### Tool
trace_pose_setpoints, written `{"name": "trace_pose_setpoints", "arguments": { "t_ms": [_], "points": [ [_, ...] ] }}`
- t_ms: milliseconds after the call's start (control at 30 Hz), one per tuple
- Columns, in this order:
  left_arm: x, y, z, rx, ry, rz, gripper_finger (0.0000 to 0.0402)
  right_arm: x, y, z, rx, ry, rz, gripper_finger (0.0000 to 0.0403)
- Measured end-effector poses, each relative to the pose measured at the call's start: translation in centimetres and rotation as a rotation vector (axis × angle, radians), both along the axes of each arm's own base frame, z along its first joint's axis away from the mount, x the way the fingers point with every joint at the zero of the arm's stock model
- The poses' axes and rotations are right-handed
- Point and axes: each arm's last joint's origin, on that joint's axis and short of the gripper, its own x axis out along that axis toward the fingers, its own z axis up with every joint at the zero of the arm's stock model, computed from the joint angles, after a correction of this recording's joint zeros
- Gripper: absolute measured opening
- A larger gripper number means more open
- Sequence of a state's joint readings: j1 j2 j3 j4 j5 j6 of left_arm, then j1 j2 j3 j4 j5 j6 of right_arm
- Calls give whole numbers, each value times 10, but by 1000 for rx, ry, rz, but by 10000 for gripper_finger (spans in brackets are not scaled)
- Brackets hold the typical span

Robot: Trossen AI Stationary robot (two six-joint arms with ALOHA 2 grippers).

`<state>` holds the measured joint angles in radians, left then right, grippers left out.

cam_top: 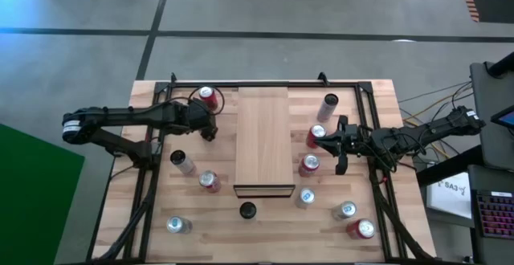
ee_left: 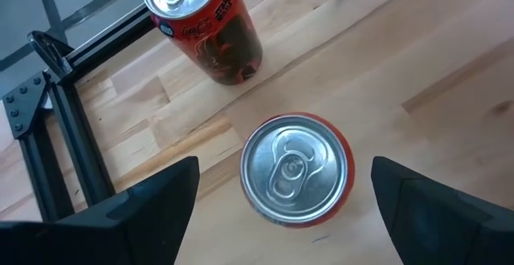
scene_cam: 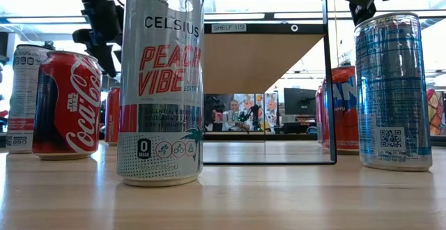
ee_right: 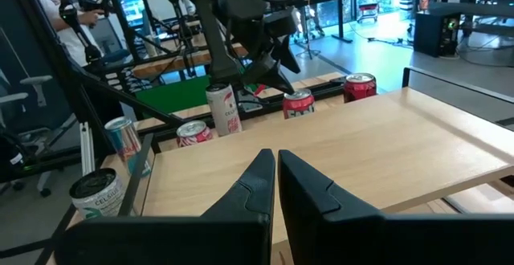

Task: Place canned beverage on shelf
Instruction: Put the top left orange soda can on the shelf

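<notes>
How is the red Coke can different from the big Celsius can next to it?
The Coke can is short; the Celsius can is much taller. The Coke can is mostly red with white letters; the Celsius can is mostly silver with red letters. The Celsius can stands nearer the low camera than the Coke can. Both stand upright on the table.

Bright, even light is falling on the table (cam_top: 377, 217) from overhead, leaving only soft, short shadows beside the cans. In the low view, ceiling lights and windows are glaring white behind the shelf (scene_cam: 268, 56), and the nearest tall can (scene_cam: 162, 83) is looming large. The left wrist view's fingers (ee_left: 152, 209) are showing slightly blurred
</notes>
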<state>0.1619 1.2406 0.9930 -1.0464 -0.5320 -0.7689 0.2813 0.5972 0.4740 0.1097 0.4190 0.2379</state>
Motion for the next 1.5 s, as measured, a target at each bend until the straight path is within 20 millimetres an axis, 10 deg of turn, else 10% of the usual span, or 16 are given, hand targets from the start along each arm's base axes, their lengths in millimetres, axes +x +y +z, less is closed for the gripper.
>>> {"name": "trace_pose_setpoints", "arguments": {
  "t_ms": [1500],
  "points": [
    [8,3,-34,-1,30,15,341,0,0,0,12,-2,-1,11]
  ]
}}
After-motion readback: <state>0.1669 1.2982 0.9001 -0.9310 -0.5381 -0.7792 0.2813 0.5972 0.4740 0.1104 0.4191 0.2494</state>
